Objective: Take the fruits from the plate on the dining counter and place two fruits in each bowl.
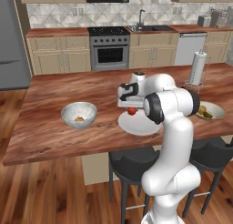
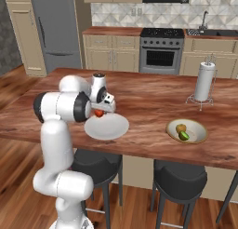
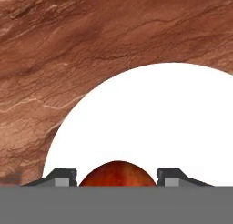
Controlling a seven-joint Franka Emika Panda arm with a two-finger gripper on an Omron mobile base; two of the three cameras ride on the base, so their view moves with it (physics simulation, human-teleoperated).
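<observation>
Hand view looks down along the gripper (image 3: 117,177), whose two dark tips sit on either side of the red fruit (image 3: 117,173), clasping it from both sides over the white plate (image 3: 150,118). Left base view shows the same fruit (image 1: 131,111) hanging just above the plate (image 1: 136,125) near the front edge of the dining counter (image 1: 54,91). To the left stands the deep grey-white bowl (image 1: 68,113) with something orange inside (image 1: 79,119), probably the orange fruit, though it is small. Right base view shows the beige bowl (image 2: 199,127) far to the right, holding the bright green fruit (image 2: 184,136) and the yellow-green fruit (image 2: 181,128) touching each other. A paper towel holder (image 2: 204,81) stands behind it
</observation>
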